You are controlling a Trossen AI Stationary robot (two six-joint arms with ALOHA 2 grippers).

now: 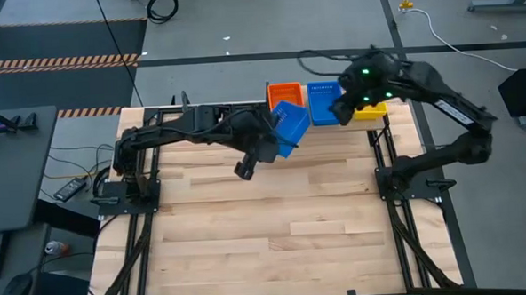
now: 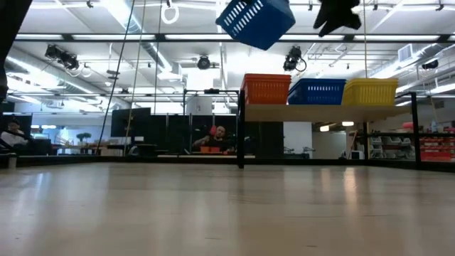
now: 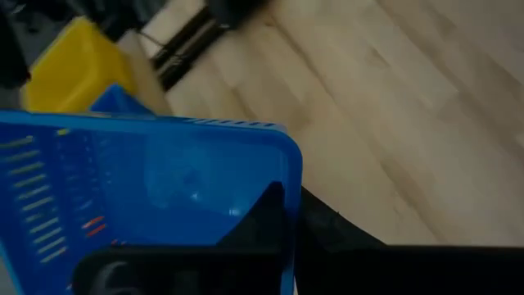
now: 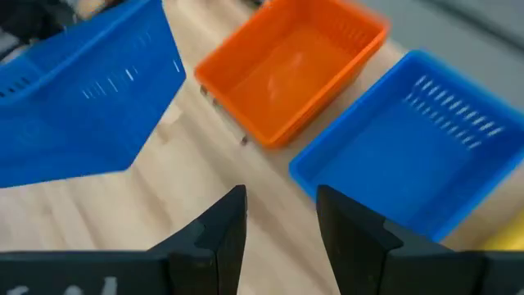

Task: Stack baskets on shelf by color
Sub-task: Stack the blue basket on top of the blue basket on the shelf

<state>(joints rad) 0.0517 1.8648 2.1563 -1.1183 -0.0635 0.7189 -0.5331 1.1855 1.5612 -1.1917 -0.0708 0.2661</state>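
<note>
My left gripper (image 1: 278, 136) is shut on a blue basket (image 1: 290, 121), which it holds high above the table and just in front of the shelf (image 2: 313, 111). In the low view this basket (image 2: 256, 21) hangs tilted above the shelf's left end. On the shelf stand an orange basket (image 2: 266, 89), a blue basket (image 2: 318, 91) and a yellow basket (image 2: 370, 91) side by side, each on its bottom. My right gripper (image 4: 282, 221) hovers open over the shelf's blue basket (image 4: 409, 164), with nothing between its fingers. My left gripper has the held basket by one wall near a corner (image 3: 288, 176). One finger (image 3: 264, 220) is inside the basket and the other outside. The basket is lifted clear of table and shelf, tilted, its open side turned partly toward the wrist.
The shelf stands along the table's far edge, right of the middle. The wide plank tabletop (image 1: 275, 218) stretches in front of it. Black frame rails (image 1: 130, 251) run along both table sides. A person sits in the room far behind the table (image 2: 219, 135).
</note>
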